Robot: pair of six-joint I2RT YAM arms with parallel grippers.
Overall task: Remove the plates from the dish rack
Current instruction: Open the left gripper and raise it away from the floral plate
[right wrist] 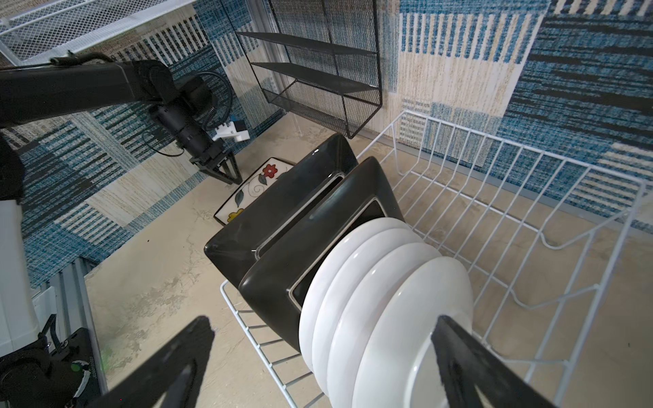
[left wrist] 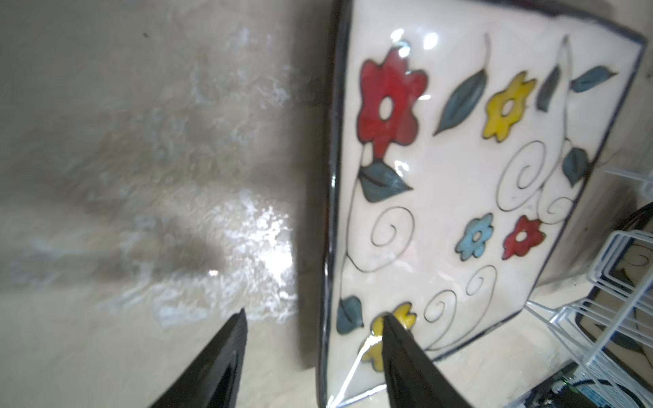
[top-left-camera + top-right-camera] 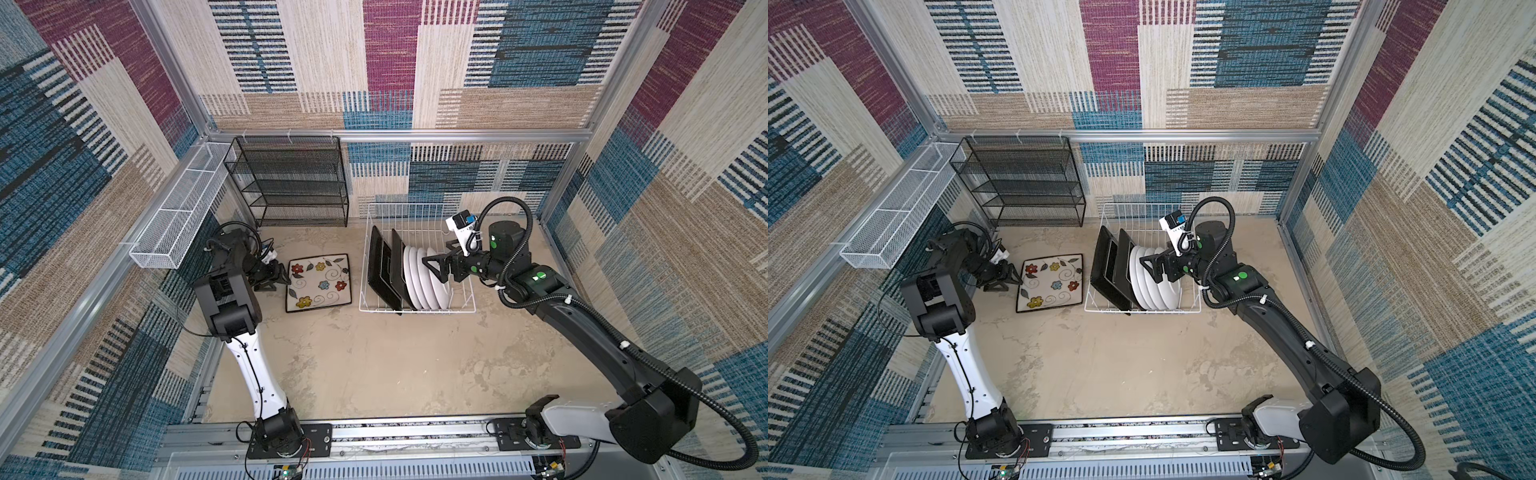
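Observation:
A square plate (image 3: 318, 282) (image 3: 1050, 283) with a cream face and coloured flowers lies flat on the table, left of the dish rack (image 3: 415, 310) (image 3: 1142, 311). My left gripper (image 3: 282, 279) (image 3: 1013, 281) (image 2: 314, 314) is open at its left edge, one finger over the face and the other over the table. In the white wire rack two black-backed square plates (image 3: 384, 268) (image 1: 282, 219) stand on edge, with several round white plates (image 3: 419, 278) (image 1: 371, 300) beside them. My right gripper (image 3: 436, 266) (image 3: 1152, 268) (image 1: 322, 319) hangs wide open just above the round plates, holding nothing.
A black mesh shelf unit (image 3: 291, 183) (image 1: 318, 70) stands against the back wall. A long white mesh basket (image 3: 178, 216) hangs on the left wall. Bare table (image 3: 374, 365) stretches in front of the rack to the arms' mounting rail (image 3: 415, 432).

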